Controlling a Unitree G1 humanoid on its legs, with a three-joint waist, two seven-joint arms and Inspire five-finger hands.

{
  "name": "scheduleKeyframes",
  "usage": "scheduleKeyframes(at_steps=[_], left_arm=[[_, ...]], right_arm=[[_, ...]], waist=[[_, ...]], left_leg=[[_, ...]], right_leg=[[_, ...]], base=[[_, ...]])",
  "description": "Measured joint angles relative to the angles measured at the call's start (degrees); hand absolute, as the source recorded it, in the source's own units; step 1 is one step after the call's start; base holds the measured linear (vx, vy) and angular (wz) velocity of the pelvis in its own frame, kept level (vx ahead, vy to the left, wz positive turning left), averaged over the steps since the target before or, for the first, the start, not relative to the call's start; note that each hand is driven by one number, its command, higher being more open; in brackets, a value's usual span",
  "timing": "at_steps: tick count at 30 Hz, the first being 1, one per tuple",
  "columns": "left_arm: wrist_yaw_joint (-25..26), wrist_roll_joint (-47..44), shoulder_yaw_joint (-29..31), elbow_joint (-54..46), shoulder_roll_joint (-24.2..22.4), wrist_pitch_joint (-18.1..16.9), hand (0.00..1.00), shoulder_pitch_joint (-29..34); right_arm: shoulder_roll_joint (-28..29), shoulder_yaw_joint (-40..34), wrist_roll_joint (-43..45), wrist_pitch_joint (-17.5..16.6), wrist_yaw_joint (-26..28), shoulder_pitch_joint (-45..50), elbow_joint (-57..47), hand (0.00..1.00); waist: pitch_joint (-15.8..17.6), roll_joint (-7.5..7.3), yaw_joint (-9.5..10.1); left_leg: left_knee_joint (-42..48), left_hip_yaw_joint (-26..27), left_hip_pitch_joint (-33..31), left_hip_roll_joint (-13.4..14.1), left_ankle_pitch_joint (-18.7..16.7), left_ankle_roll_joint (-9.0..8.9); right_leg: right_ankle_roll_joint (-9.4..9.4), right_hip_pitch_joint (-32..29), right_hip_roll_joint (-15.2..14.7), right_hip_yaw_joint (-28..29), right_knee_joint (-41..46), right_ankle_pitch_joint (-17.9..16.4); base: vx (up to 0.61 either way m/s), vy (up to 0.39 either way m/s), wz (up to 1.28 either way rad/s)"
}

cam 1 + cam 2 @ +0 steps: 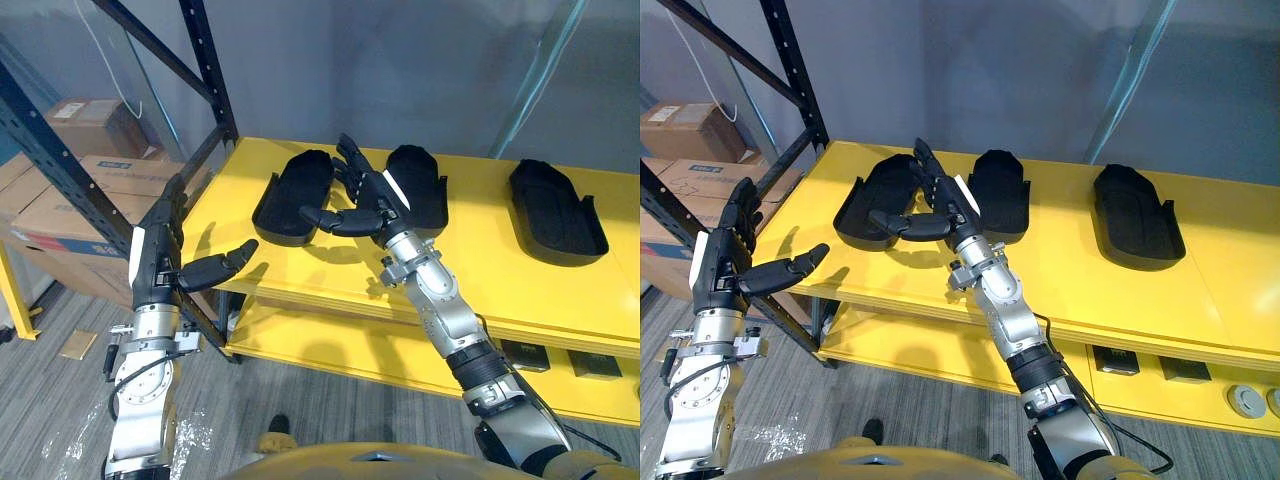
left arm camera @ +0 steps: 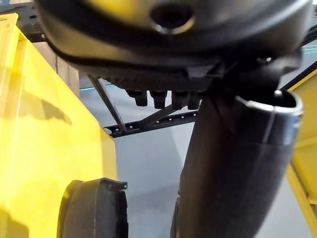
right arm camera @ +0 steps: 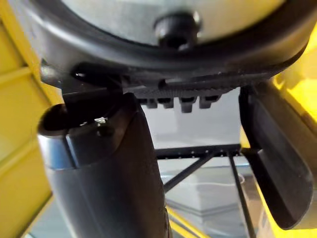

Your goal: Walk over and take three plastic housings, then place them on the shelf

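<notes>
The left housing (image 1: 293,196), the middle housing (image 1: 430,192) and the right housing (image 1: 557,212) are lying apart on the yellow shelf (image 1: 480,265). They are looking light, stiff and smooth, so pinching a raised side wall is probably safest. The right hand (image 1: 380,207) is hovering over the shelf between the first two, fingers wide and empty. The left hand (image 1: 158,262) is waiting at the shelf's corner, also wide and empty.

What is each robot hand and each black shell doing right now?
left hand, open, empty, beside the shelf's left end.
right hand, open, empty, over the shelf.
left housing, lying on the shelf, hollow up.
middle housing, lying likewise.
right housing, lying likewise.
</notes>
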Motion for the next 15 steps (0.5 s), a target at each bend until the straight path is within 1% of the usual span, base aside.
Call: scheduleKeyframes(at_steps=[4,6,10,13,15], left_arm=[[-0.2,0.0,-0.2,-0.1,0.0,0.0,1.00,0.7],[-0.3,0.0,-0.3,-0.3,-0.1,0.0,1.00,2.1],[-0.5,-0.2,-2.0,-0.4,-0.1,0.0,1.00,2.1],[-0.8,-0.3,-2.4,-0.5,-0.6,0.0,1.00,2.0],[-1.3,-0.9,-2.8,-0.6,-1.5,0.0,1.00,2.0]], right_arm=[[0.4,-1.0,-0.3,0.8,-2.2,-3.3,3.9,1.00],[0.3,-1.9,-0.3,0.9,-2.3,-5.1,5.7,1.00],[-0.4,-3.4,-0.3,1.0,-2.1,-9.2,10.1,1.00],[-1.0,-3.7,-0.1,1.1,-1.6,-13.0,13.0,1.00],[-2.4,-3.9,0.0,1.1,0.0,-14.9,15.5,1.00]], waist=[[1.0,0.29,0.15],[1.9,0.38,0.16],[2.7,0.58,0.27],[4.6,1.37,0.53],[5.2,1.98,1.18]], left_leg=[[0.0,-0.4,-0.4,0.0,0.3,-0.03],[0.0,-0.4,-0.4,0.0,0.3,-0.02],[0.0,-1.6,-1.5,-0.1,0.7,-0.03],[0.2,-1.8,-1.5,-0.1,0.8,-0.01],[0.2,-2.2,-2.0,-0.3,1.2,0.02]], right_leg=[[-0.01,-0.1,0.0,-0.4,0.0,0.0],[0.01,-0.1,0.0,-0.7,0.1,0.0],[-0.01,-0.5,0.0,-1.6,0.1,0.0],[0.04,-0.6,-0.1,-1.9,0.8,-0.1],[0.30,-1.4,-0.5,-2.3,2.0,-0.5]], base=[[-0.03,-0.007,0.04],[-0.02,-0.004,0.02],[-0.01,-0.006,0.14],[0.00,-0.003,0.05],[-0.01,-0.002,0.09]])
